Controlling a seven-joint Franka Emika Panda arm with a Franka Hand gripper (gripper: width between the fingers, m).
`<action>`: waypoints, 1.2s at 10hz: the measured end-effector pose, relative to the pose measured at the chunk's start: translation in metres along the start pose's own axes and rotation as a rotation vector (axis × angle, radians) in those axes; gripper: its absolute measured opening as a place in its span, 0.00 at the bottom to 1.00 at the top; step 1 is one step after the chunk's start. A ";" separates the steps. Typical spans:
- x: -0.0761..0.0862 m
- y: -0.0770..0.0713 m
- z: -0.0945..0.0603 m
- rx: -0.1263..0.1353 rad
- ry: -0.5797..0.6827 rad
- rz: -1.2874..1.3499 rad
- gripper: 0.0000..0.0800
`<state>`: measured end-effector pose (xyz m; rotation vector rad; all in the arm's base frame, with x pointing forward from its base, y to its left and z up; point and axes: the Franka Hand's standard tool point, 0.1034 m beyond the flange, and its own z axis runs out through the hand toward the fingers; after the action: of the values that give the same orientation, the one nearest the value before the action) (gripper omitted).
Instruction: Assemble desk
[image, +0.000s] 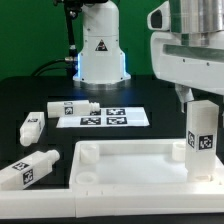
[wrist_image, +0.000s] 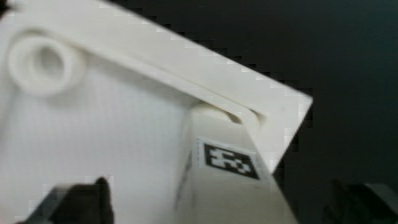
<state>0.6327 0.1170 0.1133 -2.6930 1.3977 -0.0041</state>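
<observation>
The white desk top (image: 120, 152) lies flat at the front of the table, its raised rim and a corner hole (wrist_image: 45, 65) showing in the wrist view. One tagged leg (image: 201, 138) stands upright in its corner on the exterior view's right. My gripper (image: 196, 100) hangs over that leg's upper end. In the wrist view the leg (wrist_image: 231, 165) runs between the dark fingers (wrist_image: 80, 203), with a gap on each side, so my gripper (wrist_image: 222, 203) is open and holds nothing. Three more legs lie loose: one (image: 72, 108), another (image: 32, 125), and a third (image: 28, 170).
The marker board (image: 103, 118) lies flat behind the desk top. The arm's white base (image: 100, 50) stands at the back with cables beside it. The table surface is black.
</observation>
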 end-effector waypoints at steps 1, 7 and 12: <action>0.002 -0.001 -0.002 -0.003 -0.002 -0.219 0.79; 0.000 -0.007 -0.005 -0.010 0.020 -0.875 0.81; 0.003 -0.006 -0.005 -0.009 0.021 -0.654 0.37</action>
<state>0.6389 0.1174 0.1190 -3.0215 0.4628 -0.0784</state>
